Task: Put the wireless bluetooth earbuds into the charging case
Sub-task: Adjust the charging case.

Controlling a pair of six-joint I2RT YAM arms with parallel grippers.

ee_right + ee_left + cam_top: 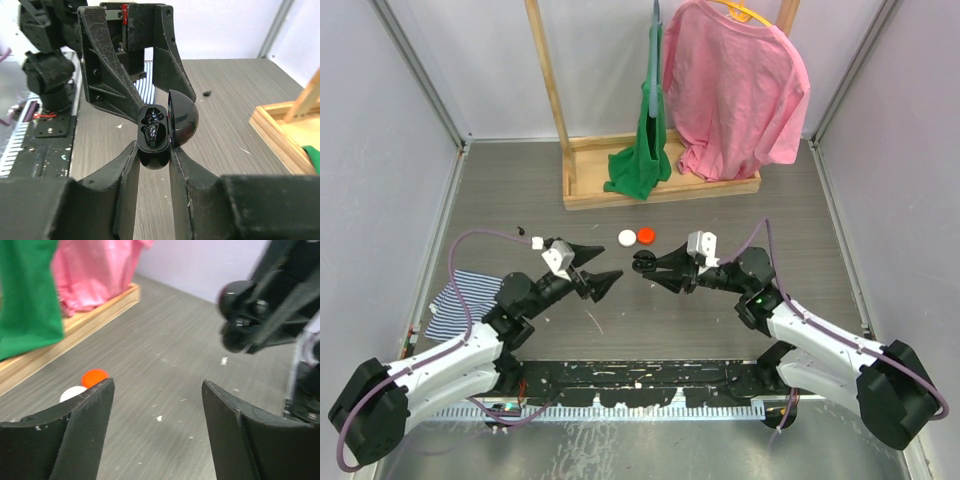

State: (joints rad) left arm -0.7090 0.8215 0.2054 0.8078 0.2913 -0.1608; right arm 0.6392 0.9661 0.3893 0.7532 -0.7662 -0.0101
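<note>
My right gripper is shut on the black charging case and holds it above the table with its domed lid swung open. One glossy black earbud sits in the nearer slot. I cannot tell what the farther slot holds. My left gripper is open with nothing between its fingers, and it faces the case's open side from close by. From above, the left gripper and the right gripper meet tip to tip over the table's middle, the case between them.
A red cap and a white cap lie just behind the grippers. A wooden rack base with a green cloth and a pink shirt stands at the back. A striped cloth lies left. A small black object lies nearby.
</note>
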